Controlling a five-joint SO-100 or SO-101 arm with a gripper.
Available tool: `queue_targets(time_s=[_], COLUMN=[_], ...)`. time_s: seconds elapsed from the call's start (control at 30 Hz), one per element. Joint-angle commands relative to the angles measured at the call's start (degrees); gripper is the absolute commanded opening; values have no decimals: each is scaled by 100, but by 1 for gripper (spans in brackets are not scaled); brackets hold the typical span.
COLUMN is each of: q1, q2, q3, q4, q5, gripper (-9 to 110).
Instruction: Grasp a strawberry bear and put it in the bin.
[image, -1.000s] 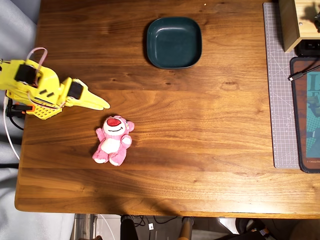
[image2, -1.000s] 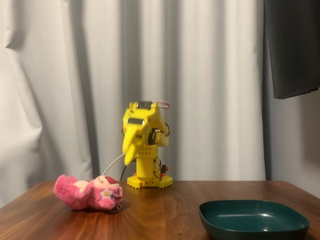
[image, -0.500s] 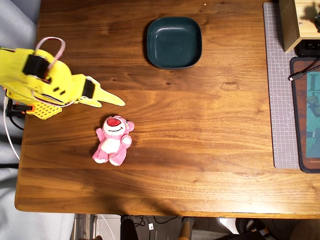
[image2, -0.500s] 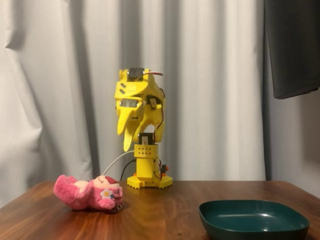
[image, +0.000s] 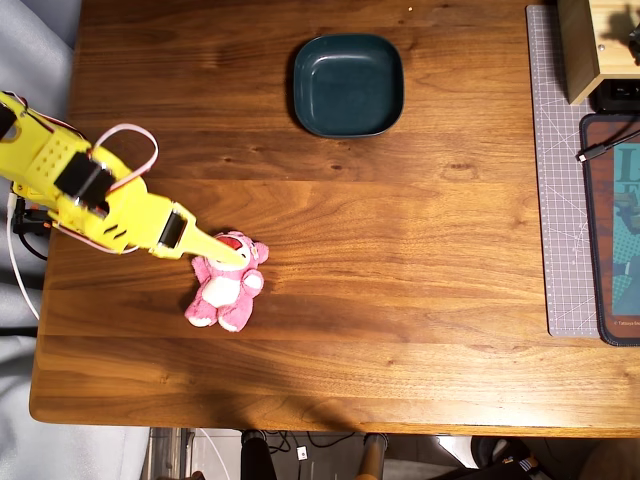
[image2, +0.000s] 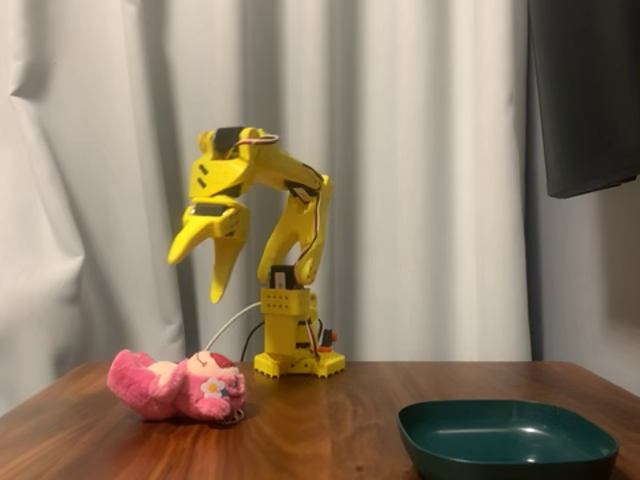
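The strawberry bear (image: 224, 285), pink with a white belly and red nose, lies on its back at the table's left in the overhead view; the fixed view shows the bear (image2: 175, 386) from the side. My yellow gripper (image: 238, 257) reaches over the bear's head from the left. Seen from the fixed view, the gripper (image2: 195, 281) hangs well above the bear, open, fingers pointing down, holding nothing. The dark teal bin (image: 348, 85) sits empty at the table's far middle, and the same bin (image2: 508, 446) is at the near right in the fixed view.
The arm's base (image2: 297, 350) stands at the table's left edge with a white cable beside it. A grey cutting mat (image: 560, 170), a wooden box (image: 593, 48) and a dark pad (image: 612, 230) occupy the right side. A curtain hangs behind the table.
The arm has swung out from its folded pose and extended toward the bear; the gripper went from beside the base to above the bear's head and opened. The bear and bin stayed put.
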Motion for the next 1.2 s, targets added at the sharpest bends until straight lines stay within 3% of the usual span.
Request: queue_targets(time_s=[0.0,0.63,0.83,1.17], q1=[176,923,562,-105], q2=[0,-1564,-2505,-2698], q3=[562,-229,-976,-668], q4=[0,-1529,-1433,-1213], q5=[-62,571,677,580], gripper=[55,62,63,66])
